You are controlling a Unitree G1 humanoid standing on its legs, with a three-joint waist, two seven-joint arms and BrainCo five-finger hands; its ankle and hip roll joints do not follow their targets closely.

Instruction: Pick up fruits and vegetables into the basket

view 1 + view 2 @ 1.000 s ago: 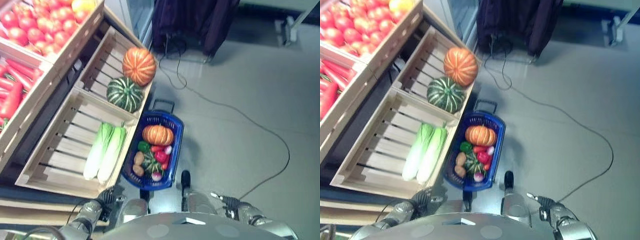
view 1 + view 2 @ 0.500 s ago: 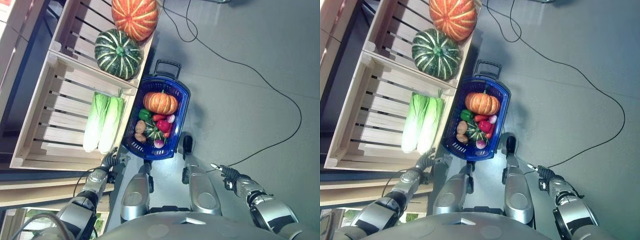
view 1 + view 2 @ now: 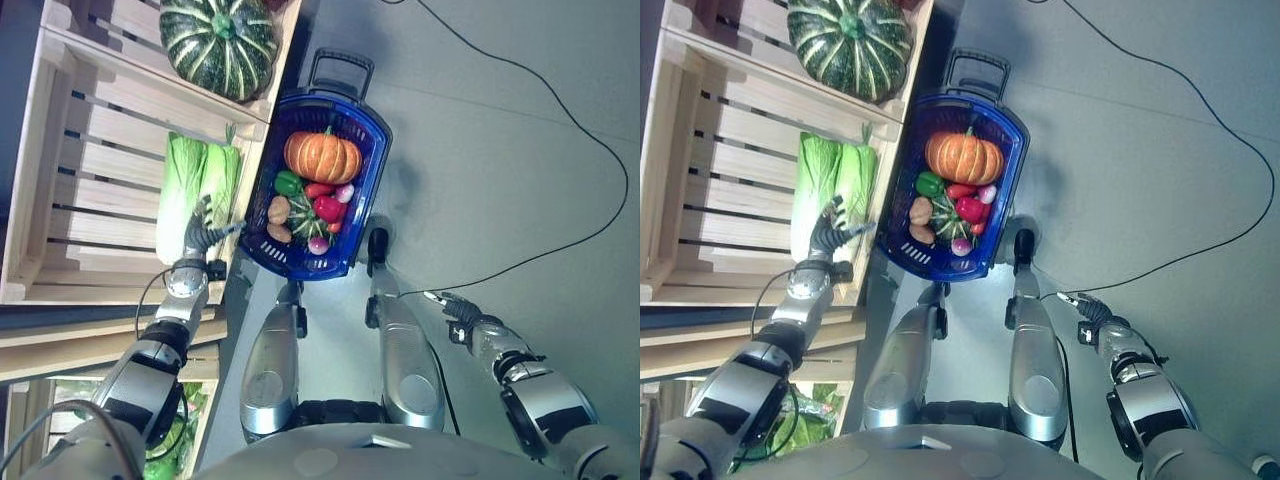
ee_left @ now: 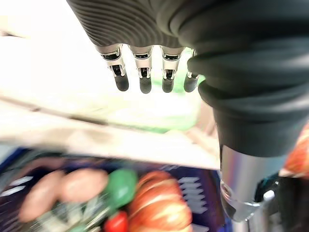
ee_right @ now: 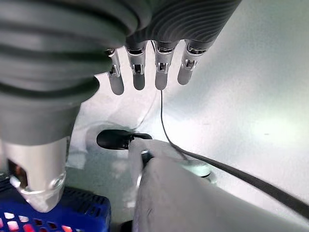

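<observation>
A blue basket (image 3: 373,150) with a black handle stands on the floor beside the wooden crates. It holds an orange pumpkin (image 3: 322,157), a small striped squash, a green pepper, red peppers, potatoes and radishes. Two pale green cabbages (image 3: 195,190) lie in the near crate (image 3: 80,170). A green striped pumpkin (image 3: 220,42) sits in the crate beyond. My left hand (image 3: 200,230) hovers open over the near ends of the cabbages, close to the basket's rim, fingers straight (image 4: 142,79). My right hand (image 3: 452,306) hangs open over the bare floor at the right, fingers relaxed (image 5: 145,77).
The slatted crates (image 3: 730,130) run along the left. A lower shelf edge (image 3: 60,340) lies under them. A black cable (image 3: 560,110) snakes over the grey floor right of the basket.
The camera has tilted further down, so the scene has shifted up. My left hand has moved across from beside the crate's front edge to over the cabbages. The right hand has moved down a little.
</observation>
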